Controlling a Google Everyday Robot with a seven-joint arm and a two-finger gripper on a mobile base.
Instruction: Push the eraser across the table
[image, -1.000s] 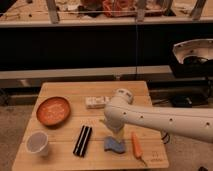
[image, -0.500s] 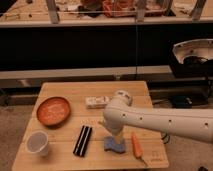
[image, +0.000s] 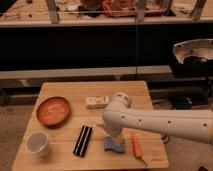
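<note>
The gripper (image: 113, 140), mostly open and closing, is being held beside the long black rectangular eraser (image: 82, 140) near the light wooden table's (image: 60, 90) front edge. No displacement is being noted since earlier; pushing is judged pending.

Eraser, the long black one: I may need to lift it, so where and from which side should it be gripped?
Probably at mid-length, across the narrow width of the long black eraser, coming down from above: it lies flat on the light wooden table with bare wood along both sides. The gripper is to its right, over the wavy blue sponge.
</note>
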